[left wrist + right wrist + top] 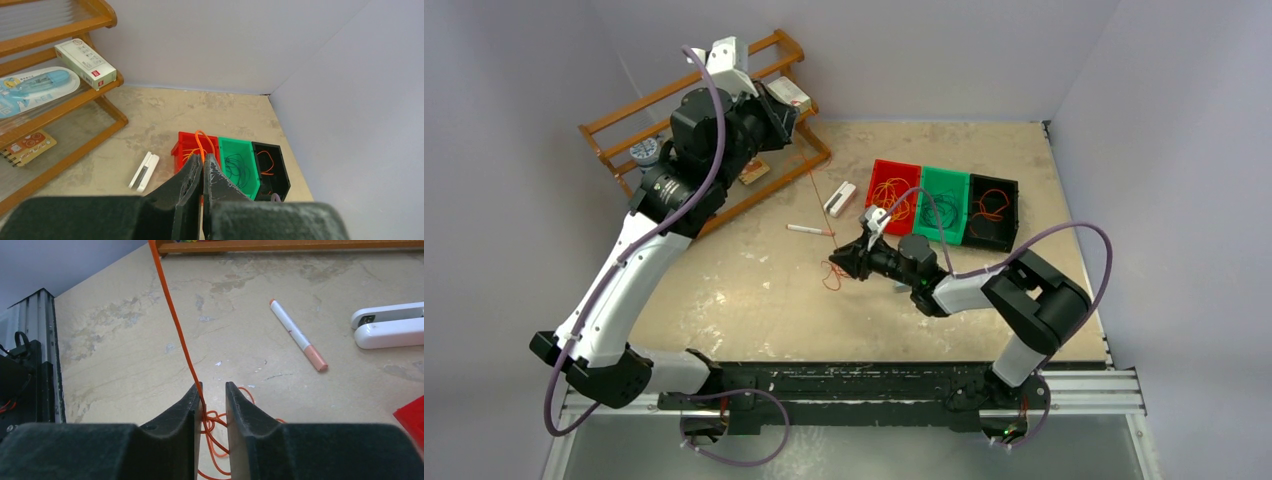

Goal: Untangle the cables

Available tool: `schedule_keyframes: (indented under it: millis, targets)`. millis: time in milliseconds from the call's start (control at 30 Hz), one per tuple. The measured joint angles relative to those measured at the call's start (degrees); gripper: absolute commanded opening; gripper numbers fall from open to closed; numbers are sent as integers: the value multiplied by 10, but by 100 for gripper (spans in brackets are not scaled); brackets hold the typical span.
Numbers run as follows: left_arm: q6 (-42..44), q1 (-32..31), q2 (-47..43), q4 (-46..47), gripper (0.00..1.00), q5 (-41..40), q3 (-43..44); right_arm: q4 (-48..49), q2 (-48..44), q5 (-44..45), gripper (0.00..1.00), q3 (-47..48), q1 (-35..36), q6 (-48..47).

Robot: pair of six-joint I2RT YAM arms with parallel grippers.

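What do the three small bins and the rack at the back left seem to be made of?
The red bin, green bin and black bin look like moulded plastic: even colour, thin smooth walls, faint sheen. The rack looks like varnished wood: warm brown rails with visible gloss, though a wood-look finish is possible.

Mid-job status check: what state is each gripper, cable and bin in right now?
left gripper, shut on orange cable, raised
right gripper, open around the orange cable
orange cable, pulled straight, loops on table
red bin, holds orange cables
green bin, holds dark cables
black bin, holds orange loop
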Motion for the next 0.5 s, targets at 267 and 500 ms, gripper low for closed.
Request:
schedule_keyframes:
  millis: [267,500]
  targets:
    - [4,0,1,7,0,0,29,-33,-1,18,42,-1,0,-12]
    - [5,0,-2,28,0,-2,87,-37,59,18,43,-2,0,-9]
